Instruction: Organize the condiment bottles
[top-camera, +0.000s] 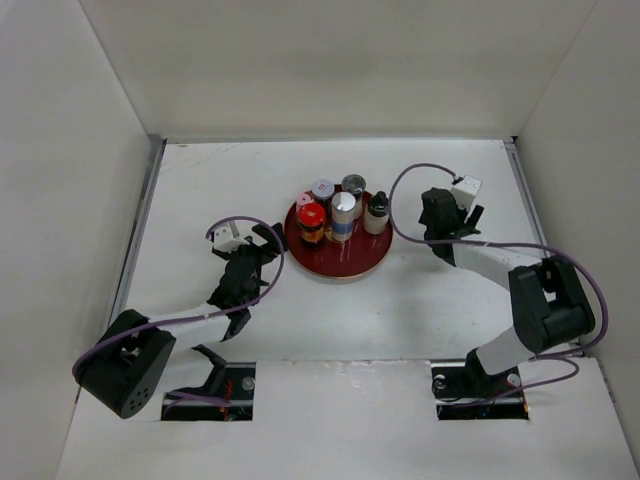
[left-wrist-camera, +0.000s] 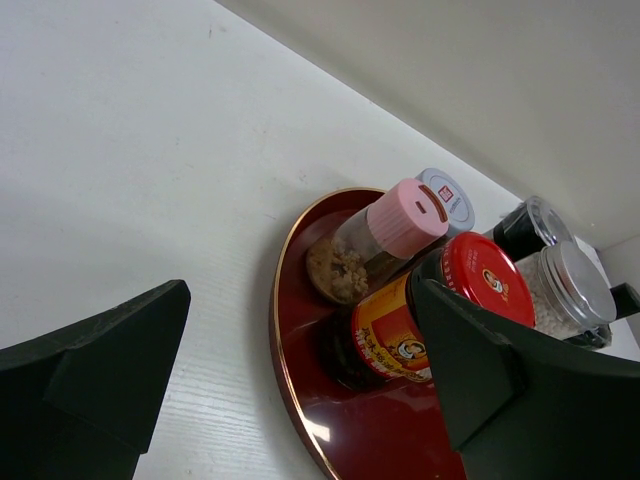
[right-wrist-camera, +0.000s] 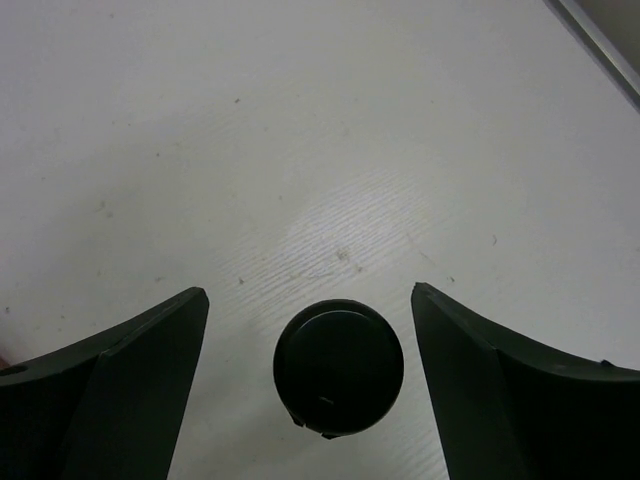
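Though spread wide, left end effector (left-wrist-camera: 300, 288) and right end effector (right-wrist-camera: 310, 290) hold nothing.

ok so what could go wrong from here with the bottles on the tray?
1. The bottles stand packed on the tray. The open left gripper is right by the red-lidded jar, so reaching in could knock the pink-capped one next to it.
2. It could also catch the tray rim and shove the whole set.
3. A dark cap sits inside the open right gripper, clear on both sides; a skewed retreat may tip it.
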